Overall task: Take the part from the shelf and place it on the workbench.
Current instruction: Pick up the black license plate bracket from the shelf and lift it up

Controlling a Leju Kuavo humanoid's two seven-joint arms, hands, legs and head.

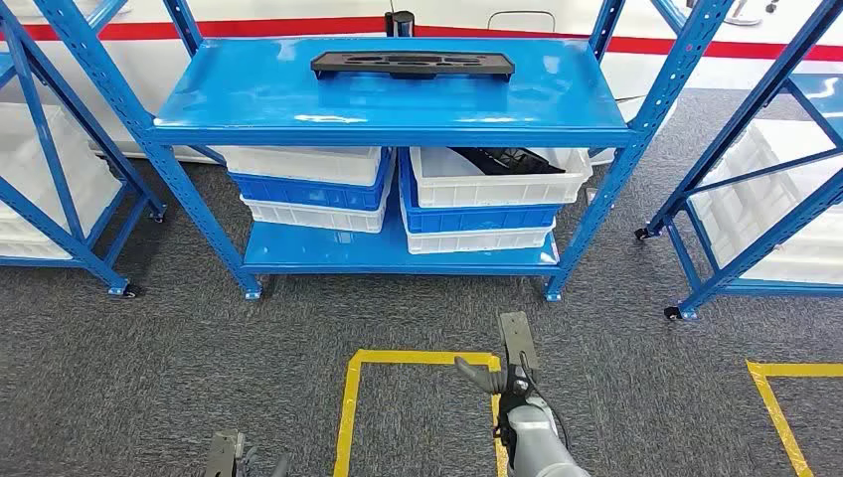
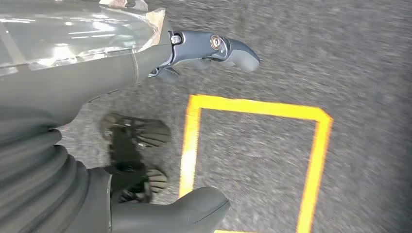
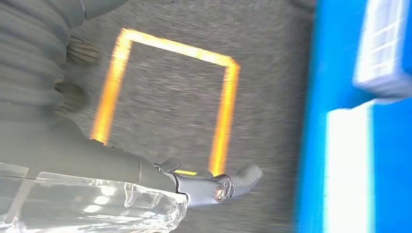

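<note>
A long black part (image 1: 413, 65) with cut-outs lies flat on the top board of the blue shelf (image 1: 258, 99), toward its back. My right hand (image 1: 509, 368) is raised low in front of the shelf, well short of the part. Its thumb sticks out and it holds nothing. In the right wrist view the right hand (image 3: 214, 182) hangs over the carpet with its fingers apart and empty. My left hand (image 1: 234, 457) sits at the bottom edge, lower than the right. In the left wrist view the left hand (image 2: 209, 48) is spread and empty above the floor.
White and blue bins (image 1: 313, 184) stand stacked on the lower board; the right white bin (image 1: 497, 174) holds another black part (image 1: 502, 159). More blue racks stand at the left (image 1: 60, 199) and right (image 1: 756, 199). A yellow tape square (image 1: 348, 407) marks the grey carpet.
</note>
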